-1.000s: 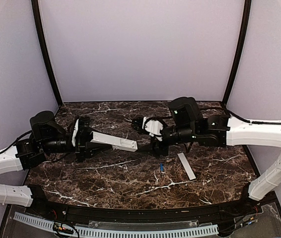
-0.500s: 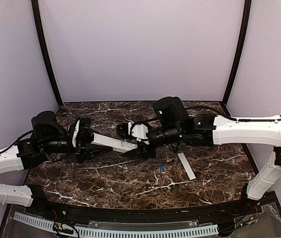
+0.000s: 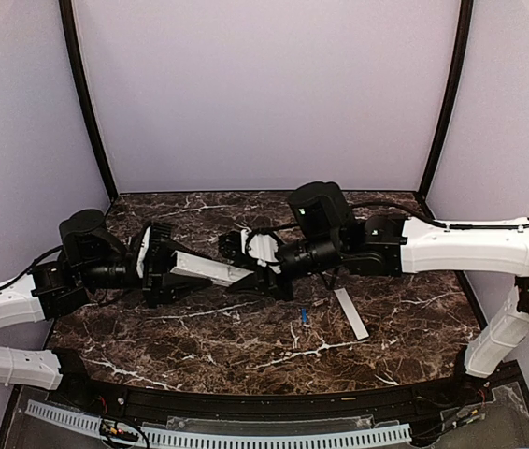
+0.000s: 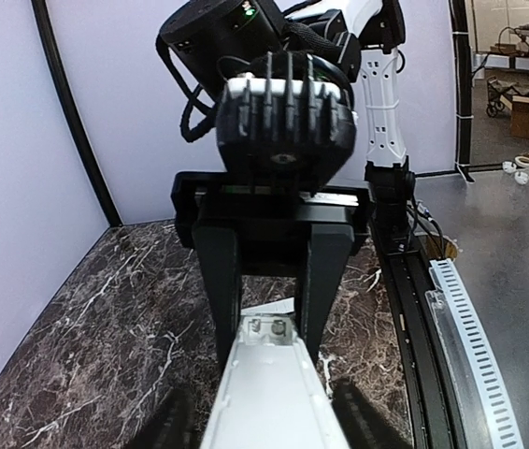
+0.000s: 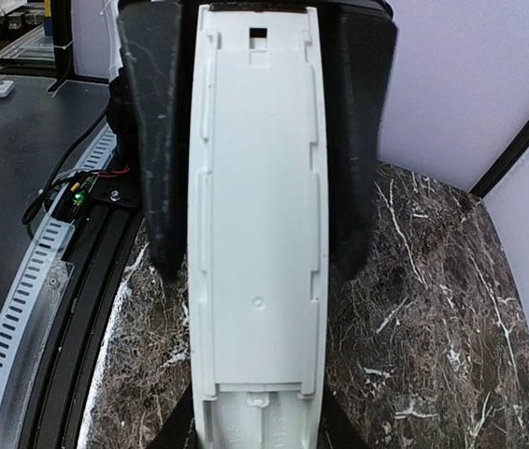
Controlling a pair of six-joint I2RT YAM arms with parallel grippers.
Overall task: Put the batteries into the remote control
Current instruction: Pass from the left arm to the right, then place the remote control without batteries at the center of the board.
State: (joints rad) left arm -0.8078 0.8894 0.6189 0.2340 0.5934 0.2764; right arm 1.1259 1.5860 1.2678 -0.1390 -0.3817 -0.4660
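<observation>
Remote control (image 3: 210, 270) hangs above the table (image 3: 246, 348), clamped at one end by your right gripper while your left gripper (image 3: 166, 265) opens to let go of the other. I judge this a handover. A blue battery (image 3: 303, 316) lies near the cover strip (image 3: 350, 312); next, free one hand to fetch it.
</observation>
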